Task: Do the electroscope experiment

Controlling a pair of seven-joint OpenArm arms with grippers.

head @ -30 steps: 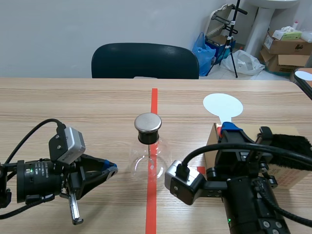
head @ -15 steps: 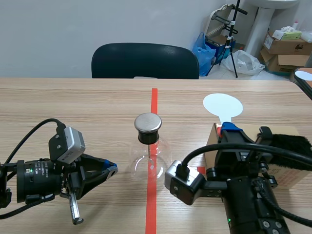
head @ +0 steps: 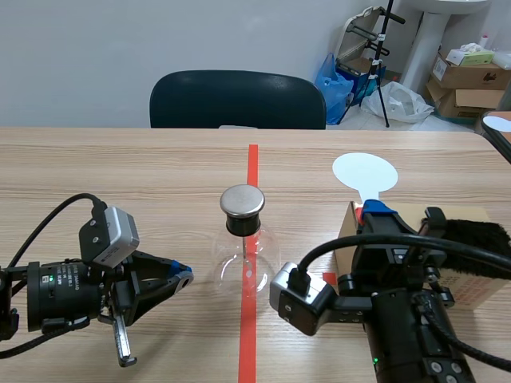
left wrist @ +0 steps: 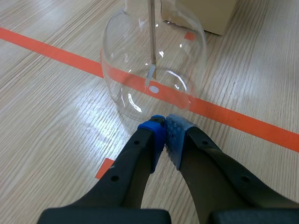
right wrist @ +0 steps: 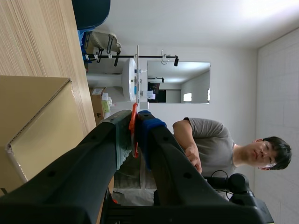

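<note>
- Your left gripper (left wrist: 164,125) has its jaws pressed together on nothing, tips just short of the glass electroscope (left wrist: 140,60).
- The electroscope stands on the orange-red line (left wrist: 243,123), mid-table.
- Your right gripper (right wrist: 134,122) is clamped on the orange handle of a white disc paddle (right wrist: 131,79), above the cardboard box (right wrist: 37,121).

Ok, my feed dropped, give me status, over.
Left gripper shut, empty, tips near electroscope. Right gripper shut on white disc paddle, above cardboard box. Nothing between paddle and electroscope.
</note>
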